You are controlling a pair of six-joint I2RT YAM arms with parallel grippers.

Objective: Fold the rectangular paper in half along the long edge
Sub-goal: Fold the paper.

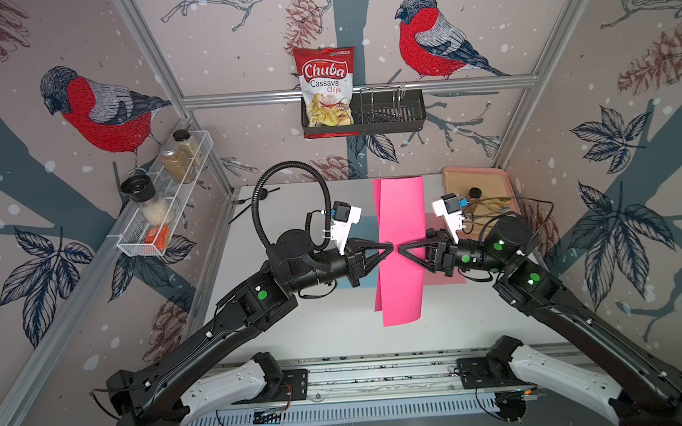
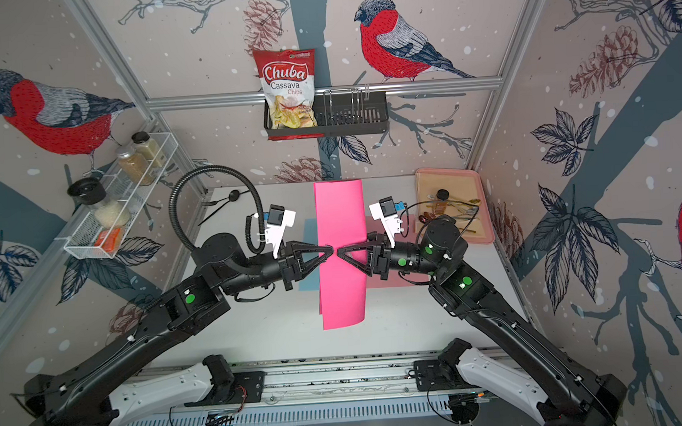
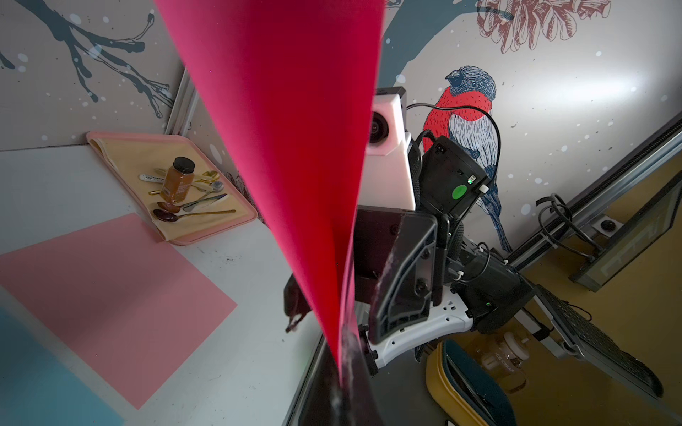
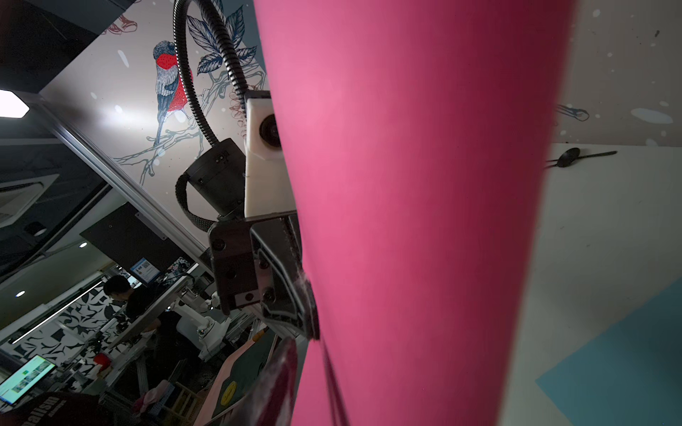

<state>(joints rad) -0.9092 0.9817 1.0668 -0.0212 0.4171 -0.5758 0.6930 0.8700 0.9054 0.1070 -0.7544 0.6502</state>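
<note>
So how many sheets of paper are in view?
3: a bright pink sheet in the left gripper; a pale pink sheet and a blue sheet flat on the table. More may be hidden.

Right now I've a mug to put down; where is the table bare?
Bare: the near strip of table between the paper's end and the rail. Crowded: the middle under the paper, and the tray far right.

White table (image 1: 329,334), level surface. Lying directly on it: 1 pale pink sheet (image 3: 110,295) and 1 blue sheet (image 3: 37,387), flat, side by side at centre; 1 pink tray (image 1: 473,169) in the far right corner; 2 black utensils (image 4: 568,158) near the far left corner.
</note>
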